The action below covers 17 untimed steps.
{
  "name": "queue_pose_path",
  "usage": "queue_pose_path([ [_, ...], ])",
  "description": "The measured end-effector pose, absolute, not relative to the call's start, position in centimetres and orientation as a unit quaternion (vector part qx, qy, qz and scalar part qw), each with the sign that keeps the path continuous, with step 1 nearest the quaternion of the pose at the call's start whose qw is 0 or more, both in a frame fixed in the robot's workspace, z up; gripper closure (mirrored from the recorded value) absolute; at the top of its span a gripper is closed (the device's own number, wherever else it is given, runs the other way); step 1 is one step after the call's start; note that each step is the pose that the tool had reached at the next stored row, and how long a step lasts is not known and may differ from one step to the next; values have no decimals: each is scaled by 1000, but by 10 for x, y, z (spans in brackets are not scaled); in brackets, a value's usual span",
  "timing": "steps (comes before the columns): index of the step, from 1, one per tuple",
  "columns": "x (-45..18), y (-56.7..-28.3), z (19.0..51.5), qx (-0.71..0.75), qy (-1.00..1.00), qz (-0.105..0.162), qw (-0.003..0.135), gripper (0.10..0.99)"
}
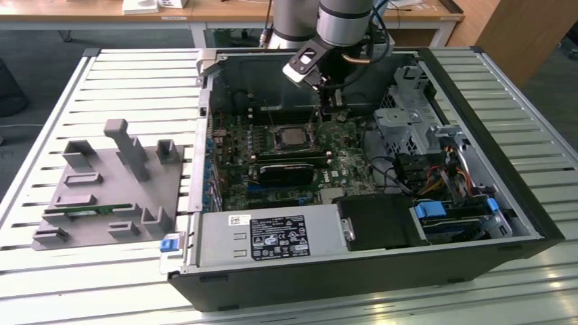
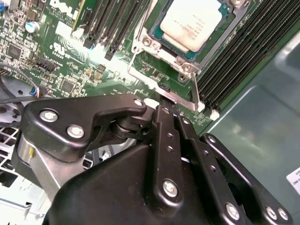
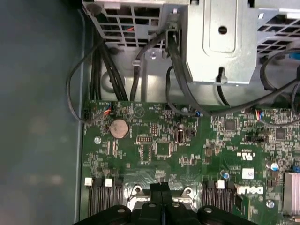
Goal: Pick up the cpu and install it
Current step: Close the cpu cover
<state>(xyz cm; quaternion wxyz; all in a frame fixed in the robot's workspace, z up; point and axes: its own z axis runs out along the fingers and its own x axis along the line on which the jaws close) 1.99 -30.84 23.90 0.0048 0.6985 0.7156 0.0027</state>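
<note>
1. A white slatted metal desk (image 1: 118, 74) is carrying everything.
2. A black open computer case (image 1: 361, 288) is lying on its side across the desk's middle and the exterior view's right, with its inside facing up.
3. A silver-grey robot arm (image 1: 348, 20) is reaching down into the case from the far side.
4. A large grey plastic tray with upright posts (image 1: 118, 196) is sitting on the desk at the exterior view's left, just beside the case.
5. A green circuit-covered motherboard (image 1: 243, 183) is lying flat on the case floor.
6. The black linked-finger gripper (image 1: 327, 101) is hanging low over the far part of the motherboard. Its fingertips are pressing together with nothing between them in both wrist views (image 2: 161, 104) (image 3: 161, 187). They are just beside the exterior view's right edge of the socket frame, and I cannot tell whether they are touching it.
7. The small flat square silver-topped cpu (image 1: 292, 137) is sitting in the metal-framed socket near the motherboard's middle, apart from the gripper. Its pale top is showing in the second wrist view (image 2: 191, 22).
8. A long narrow green memory stick (image 1: 86, 210) is lying in the tray.
</note>
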Motion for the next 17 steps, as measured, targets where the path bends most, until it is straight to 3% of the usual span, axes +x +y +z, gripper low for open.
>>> queue_pose_path([
  [17, 6, -308, 229, 699, 716, 3, 5, 980],
])
